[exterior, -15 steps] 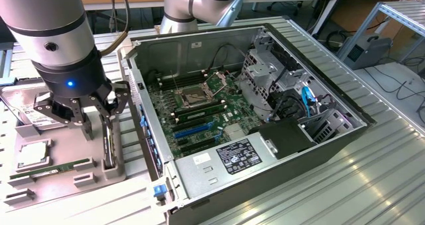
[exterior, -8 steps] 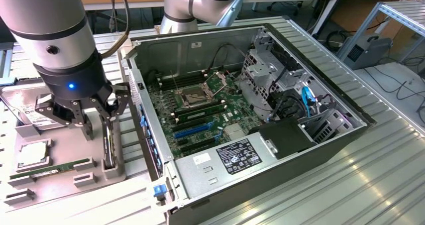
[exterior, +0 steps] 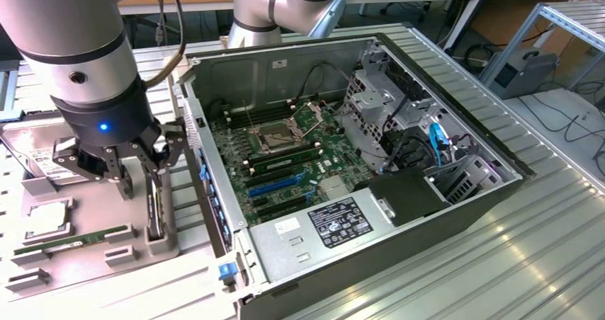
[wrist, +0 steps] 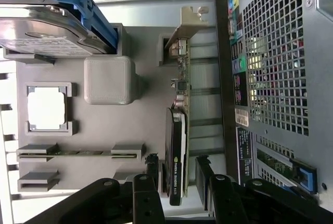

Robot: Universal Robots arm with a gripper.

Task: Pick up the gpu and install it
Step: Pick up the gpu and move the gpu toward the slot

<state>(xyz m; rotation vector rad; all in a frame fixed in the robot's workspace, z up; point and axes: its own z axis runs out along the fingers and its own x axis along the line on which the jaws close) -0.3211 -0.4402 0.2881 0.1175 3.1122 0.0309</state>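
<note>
Barely begun, by my reading: nothing is lifted and the install remains undone. Largest is the open computer case [exterior: 274,72], grey sheet steel with a perforated panel, its green motherboard [exterior: 283,157] lying bare inside. To the exterior view's left of the case sits the matte grey moulded parts tray [exterior: 85,277]. The gpu [wrist: 177,146] stands on edge in a tray slot, just beside the case: thin green board, glossy black shroud, silver end bracket. The gripper [wrist: 177,164] straddles the shroud, its black fingers [wrist: 202,168] spread, with a gap showing on each side.
</note>
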